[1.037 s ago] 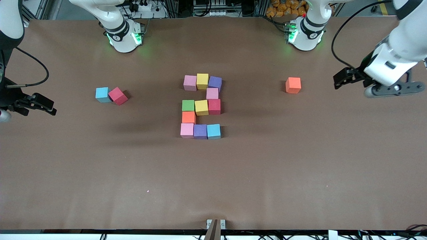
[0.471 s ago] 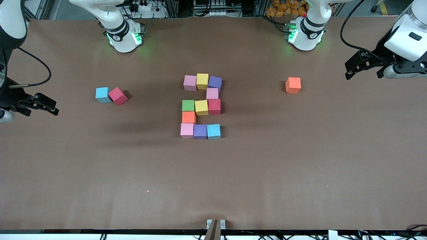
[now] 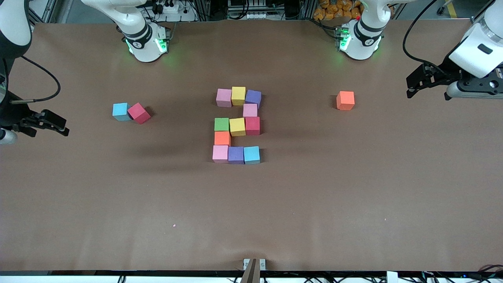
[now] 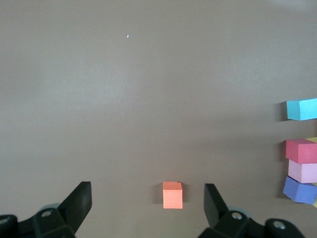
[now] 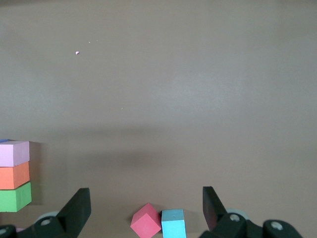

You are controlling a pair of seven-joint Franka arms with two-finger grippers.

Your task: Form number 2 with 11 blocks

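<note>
The number 2 (image 3: 237,126) lies at the table's middle, built of multicoloured blocks: three rows of three joined by a pink block (image 3: 250,110) and an orange block (image 3: 222,138). My left gripper (image 3: 411,85) hangs open and empty over the table's edge at the left arm's end. The left wrist view shows it (image 4: 147,198) with a loose orange block (image 4: 173,195) on the table between the jaws' lines. My right gripper (image 3: 63,126) is open and empty over the right arm's end, and shows in the right wrist view (image 5: 147,203).
The loose orange block (image 3: 345,100) sits between the 2 and the left gripper. A loose light blue block (image 3: 120,111) touches a turned red block (image 3: 139,113) toward the right arm's end; both show in the right wrist view (image 5: 174,224) (image 5: 146,220).
My left gripper has drawn back from near the loose orange block toward the left arm's end of the table and risen. The right gripper has barely shifted. No block has moved.
</note>
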